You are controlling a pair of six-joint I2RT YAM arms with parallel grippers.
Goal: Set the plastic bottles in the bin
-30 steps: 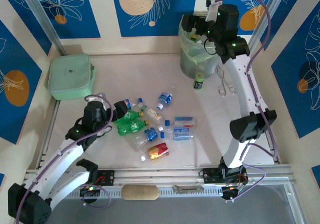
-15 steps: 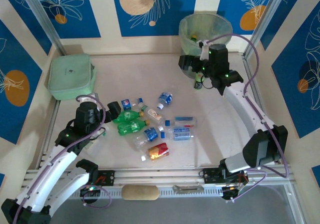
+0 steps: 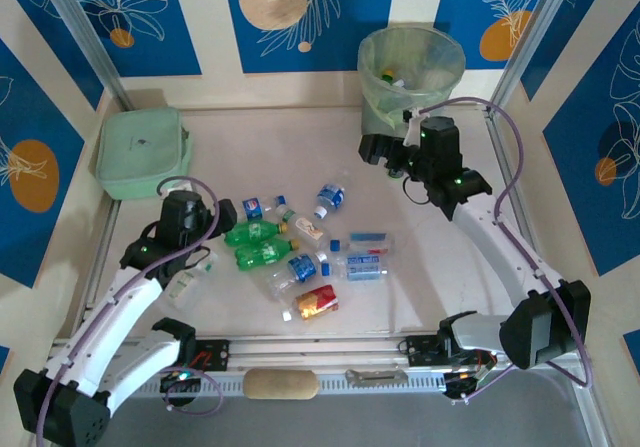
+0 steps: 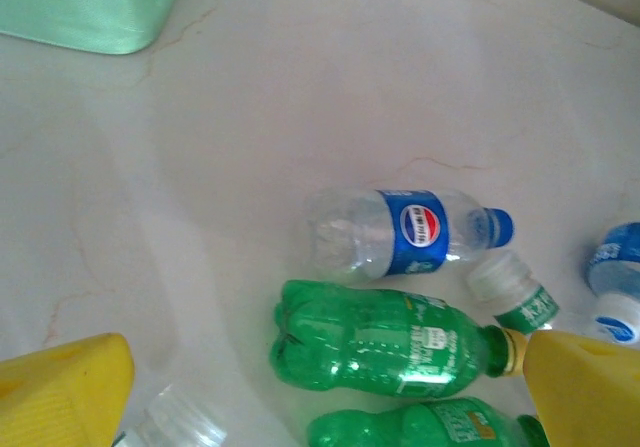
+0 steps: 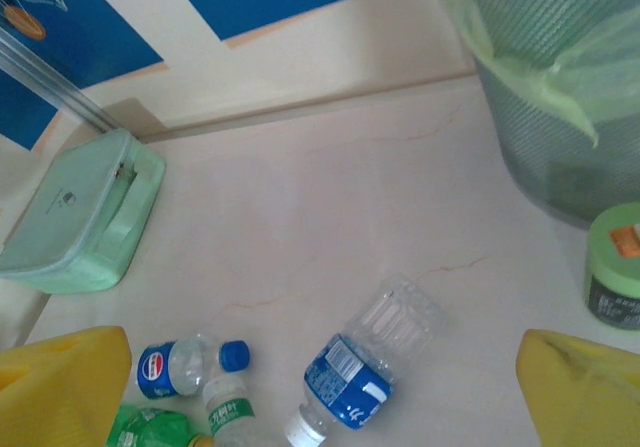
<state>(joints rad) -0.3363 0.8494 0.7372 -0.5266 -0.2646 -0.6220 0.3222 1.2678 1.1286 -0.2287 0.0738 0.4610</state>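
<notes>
Left pincer (image 4: 327, 347) gapes over a green bottle (image 4: 390, 345) (lying flat); right pincer (image 5: 322, 345) gapes near the bin (image 5: 560, 117).

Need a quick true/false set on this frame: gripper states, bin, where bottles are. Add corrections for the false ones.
1. The left gripper and right gripper are both open and holding nothing. True.
2. The bin lies tipped on its side. False: it stands upright at the far right of the table.
3. The red-yellow labelled bottle is inside the bin. False: it lies on the table, on the side nearest the arm bases.
4. Two green bottles lie side by side on the table. True.
5. The mint-green pouch sits beside the bin. False: it is at the far left, across the table from the bin.
</notes>
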